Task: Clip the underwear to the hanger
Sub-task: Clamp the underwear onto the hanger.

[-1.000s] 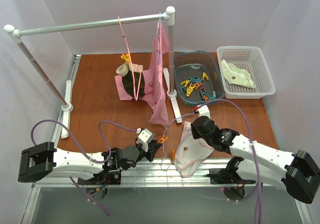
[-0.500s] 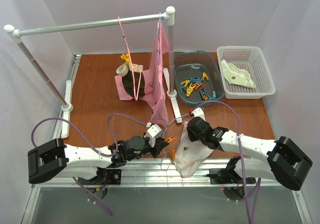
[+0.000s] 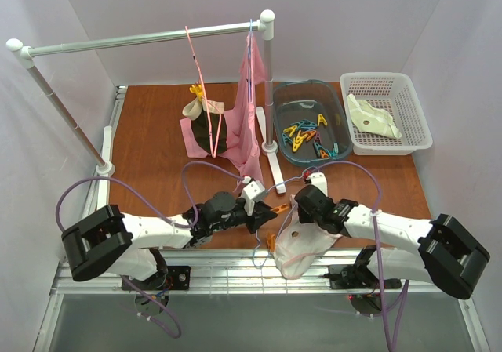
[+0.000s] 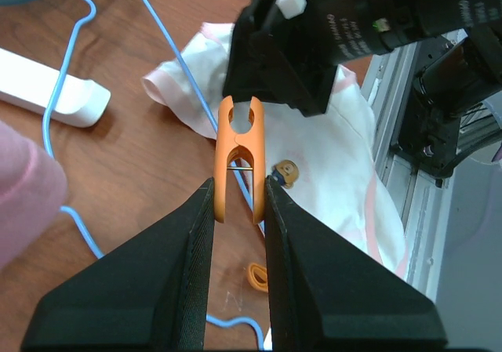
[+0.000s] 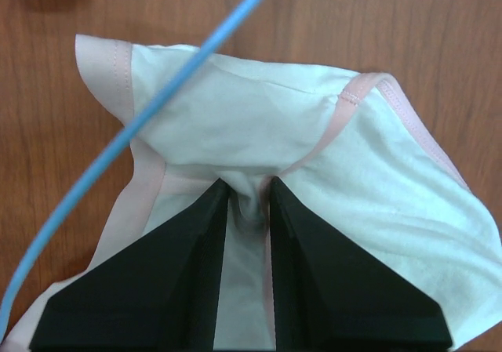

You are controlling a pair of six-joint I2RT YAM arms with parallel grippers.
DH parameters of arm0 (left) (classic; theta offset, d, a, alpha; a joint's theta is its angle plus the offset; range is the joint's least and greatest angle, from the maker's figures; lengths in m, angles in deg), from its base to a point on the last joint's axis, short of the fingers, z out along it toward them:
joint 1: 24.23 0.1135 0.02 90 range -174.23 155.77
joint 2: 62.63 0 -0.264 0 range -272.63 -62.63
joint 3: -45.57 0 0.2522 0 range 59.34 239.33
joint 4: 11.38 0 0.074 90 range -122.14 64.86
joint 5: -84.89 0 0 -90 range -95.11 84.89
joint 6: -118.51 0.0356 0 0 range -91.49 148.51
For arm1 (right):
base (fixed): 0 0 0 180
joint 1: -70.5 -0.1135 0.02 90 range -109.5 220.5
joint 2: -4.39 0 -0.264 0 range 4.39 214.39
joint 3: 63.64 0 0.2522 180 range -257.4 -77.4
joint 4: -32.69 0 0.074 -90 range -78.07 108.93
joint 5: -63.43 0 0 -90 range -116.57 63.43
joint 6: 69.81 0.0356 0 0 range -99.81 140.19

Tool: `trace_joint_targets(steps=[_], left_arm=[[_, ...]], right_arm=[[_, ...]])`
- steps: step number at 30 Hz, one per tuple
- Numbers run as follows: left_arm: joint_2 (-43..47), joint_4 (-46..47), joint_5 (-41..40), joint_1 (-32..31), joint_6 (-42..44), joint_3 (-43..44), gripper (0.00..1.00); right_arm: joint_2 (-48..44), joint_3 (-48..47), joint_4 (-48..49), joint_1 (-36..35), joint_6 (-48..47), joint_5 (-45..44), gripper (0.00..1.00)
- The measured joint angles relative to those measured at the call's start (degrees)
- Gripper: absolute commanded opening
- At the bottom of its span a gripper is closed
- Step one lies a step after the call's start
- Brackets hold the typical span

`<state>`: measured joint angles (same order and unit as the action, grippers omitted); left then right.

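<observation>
Orange peg [image 4: 241, 144] is held by its tail in the closed left gripper [image 4: 239, 191], its long axis aimed straight ahead at the hanger [image 4: 171, 38] wire crossing the underwear [image 5: 259, 117], which is pinched at the table [image 3: 149, 140] near edge by the right gripper [image 5: 249, 191].

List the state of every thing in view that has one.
Pale pinkish-white fabric underwear: crumpled, pinched, unclipped.
Thin light-blue wire hanger: lying flat, across the underwear.
Orange plastic clothespin: gripped, not yet clipped on.
Left gripper: shut on the clothespin.
Right gripper: shut on the underwear.
Pink wire hanger: hanging on the rail.
</observation>
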<state>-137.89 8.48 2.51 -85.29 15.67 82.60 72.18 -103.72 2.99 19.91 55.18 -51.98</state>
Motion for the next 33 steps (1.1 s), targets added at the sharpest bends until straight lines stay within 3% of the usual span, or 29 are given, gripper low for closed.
trace_joint_targets(steps=[10,13,14,17,19,26,33], left_arm=[[-8.74,4.13,8.94,4.90,1.44,4.13,0.19],[-10.71,5.33,11.17,6.01,1.42,4.22,0.19],[-11.04,5.49,11.82,6.32,1.42,4.22,0.19],[-11.74,5.68,13.90,7.32,1.44,4.70,0.19],[-12.26,5.57,15.43,7.80,1.46,5.84,0.19],[-14.97,2.64,21.18,10.25,2.78,12.26,0.19],[-18.23,-2.34,26.67,12.22,4.46,15.17,0.20]], right_arm=[[-6.03,0.15,-15.72,-3.78,12.76,-0.57,0.19],[-7.06,-0.15,-20.22,-6.86,16.63,-1.42,0.25],[-7.32,-0.20,-21.73,-7.89,17.57,-1.66,0.34],[-8.24,-1.05,-25.88,-10.45,19.08,-2.99,0.46],[-8.83,-2.38,-27.17,-11.19,18.43,-4.24,0.50],[-11.89,-7.28,-24.06,-9.97,11.98,-10.84,0.55],[-18.03,-2.32,-14.49,0.31,2.05,-8.87,0.55]])
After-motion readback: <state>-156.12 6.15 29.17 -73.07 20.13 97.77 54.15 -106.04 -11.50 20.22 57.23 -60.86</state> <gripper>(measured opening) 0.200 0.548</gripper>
